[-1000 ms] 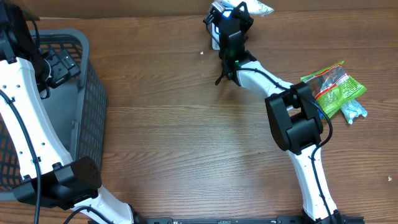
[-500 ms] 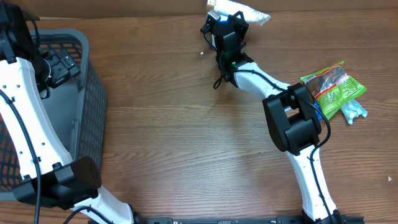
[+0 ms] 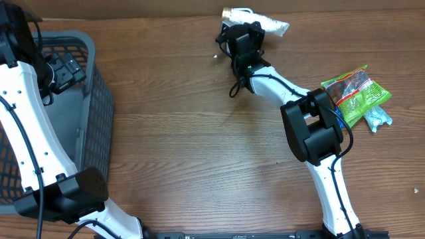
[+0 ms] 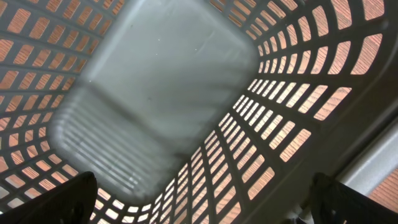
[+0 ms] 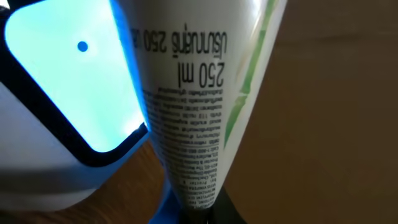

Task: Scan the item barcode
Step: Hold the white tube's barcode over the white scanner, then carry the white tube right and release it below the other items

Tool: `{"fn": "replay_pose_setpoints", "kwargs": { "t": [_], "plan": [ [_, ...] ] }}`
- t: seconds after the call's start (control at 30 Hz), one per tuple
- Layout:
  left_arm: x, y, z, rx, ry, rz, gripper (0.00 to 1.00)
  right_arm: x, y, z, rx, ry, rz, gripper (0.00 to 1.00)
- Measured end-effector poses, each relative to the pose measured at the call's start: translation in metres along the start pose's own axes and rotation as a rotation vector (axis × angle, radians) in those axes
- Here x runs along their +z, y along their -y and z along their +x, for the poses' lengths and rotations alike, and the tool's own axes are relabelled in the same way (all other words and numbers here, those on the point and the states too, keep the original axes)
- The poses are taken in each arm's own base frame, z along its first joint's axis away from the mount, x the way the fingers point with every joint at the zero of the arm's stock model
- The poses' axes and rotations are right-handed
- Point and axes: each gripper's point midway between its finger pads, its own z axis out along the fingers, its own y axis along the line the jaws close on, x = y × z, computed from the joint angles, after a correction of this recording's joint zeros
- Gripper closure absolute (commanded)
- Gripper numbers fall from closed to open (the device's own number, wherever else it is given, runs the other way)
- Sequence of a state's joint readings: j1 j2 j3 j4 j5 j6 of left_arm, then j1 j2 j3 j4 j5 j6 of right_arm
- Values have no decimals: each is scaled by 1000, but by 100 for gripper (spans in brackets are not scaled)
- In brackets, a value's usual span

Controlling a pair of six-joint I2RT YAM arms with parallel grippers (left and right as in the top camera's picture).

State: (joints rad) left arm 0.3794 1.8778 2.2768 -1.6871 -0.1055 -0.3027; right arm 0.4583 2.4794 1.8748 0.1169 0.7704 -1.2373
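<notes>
Wood-grain bench [image 3: 172, 153] viewed from overhead, with grey mesh basket [image 3: 93, 79] at the left edge and green packet [image 3: 352, 89] lying well apart at the right. Right gripper [image 3: 247, 32] extended to the far edge of the bench, clamped together on the middle of white tube [image 3: 271, 25], the item to be scanned. From the right wrist: tube body widening away from the gripper, held just beside the lit cyan window of white scanner [image 5: 68, 87]; contact between the two not determinable. Toward the wrist camera only a volume marking and fine print, no barcode visible; side facing the scanner window hidden. Left gripper [image 4: 211, 205] spread wide and empty, hanging above the basket floor, taking no part. Probable step: presentation of the tube to the scanner, with no visible sign of a completed read. Likely failure modes: (1) no read, caused by the barcode turned away from the window, or by the tube held too close and too oblique for the beam; (2) swivelling or slipping of the tube in the grip, caused by a hold on a slick, squeezed middle with tube sticking out on both sides, especially during any rotation in search of the code; (3) nudging of the scanner toward the far edge of the bench, caused by sideways contact from tube or gripper; (4) glare off the glossy curved surface, spoiling the read.
</notes>
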Motion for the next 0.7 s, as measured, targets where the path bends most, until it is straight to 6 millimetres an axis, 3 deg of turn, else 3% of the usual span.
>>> {"fn": "replay_pose_setpoints", "kwargs": {
  "t": [0.2, 0.37, 0.5, 0.67, 0.7],
  "plan": [
    [0, 0, 0, 0, 0, 0, 0, -5, -9, -1, -35, -6, -31, 96],
    [0, 0, 0, 0, 0, 0, 0, -28, -12, -3, -137, 0, -136, 96],
    [0, 0, 0, 0, 0, 0, 0, -71, -11, -5, -202, 44, -285, 96],
    [0, 0, 0, 0, 0, 1, 0, -150, 3, -13, -110, 146, -489, 96],
    [0, 0, 0, 0, 0, 1, 0, -179, 4, -16, -71, 188, -576, 96]
  ]
}}
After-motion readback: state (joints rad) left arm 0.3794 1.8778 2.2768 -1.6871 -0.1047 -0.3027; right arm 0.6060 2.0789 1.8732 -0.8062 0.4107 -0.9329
